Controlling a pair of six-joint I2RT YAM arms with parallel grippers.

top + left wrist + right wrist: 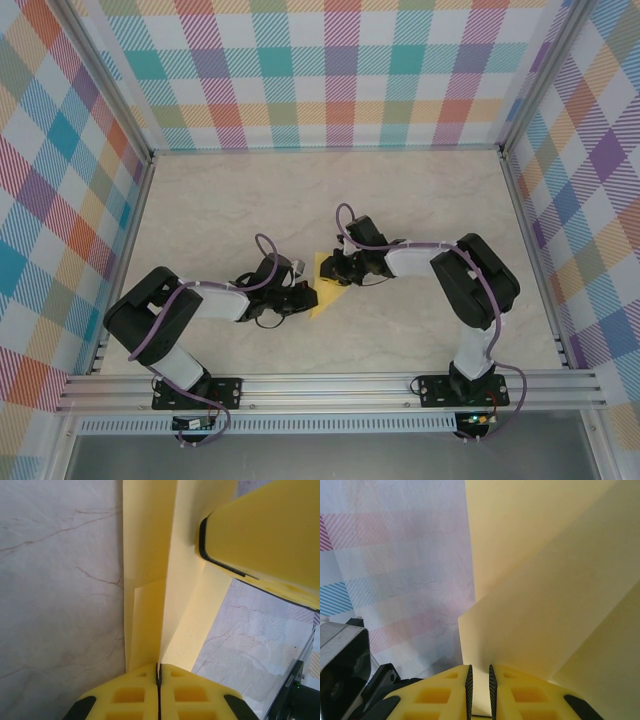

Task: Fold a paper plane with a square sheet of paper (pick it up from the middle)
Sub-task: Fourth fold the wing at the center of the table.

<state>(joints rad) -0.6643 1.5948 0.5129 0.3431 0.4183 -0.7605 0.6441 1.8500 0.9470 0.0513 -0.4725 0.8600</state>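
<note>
Marble tabletop (250,200), plaid walls (300,70)

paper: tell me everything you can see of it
The paper is thin, plain yellow and matte, partly folded into overlapping flaps with sharp creases. It is near the middle of the table, held at one end: the left gripper is shut on one edge, the right gripper is part open at another.

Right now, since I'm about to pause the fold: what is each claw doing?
Left claw: shut on the yellow paper.
Right claw: part open at the yellow paper, not shut on it.
</note>
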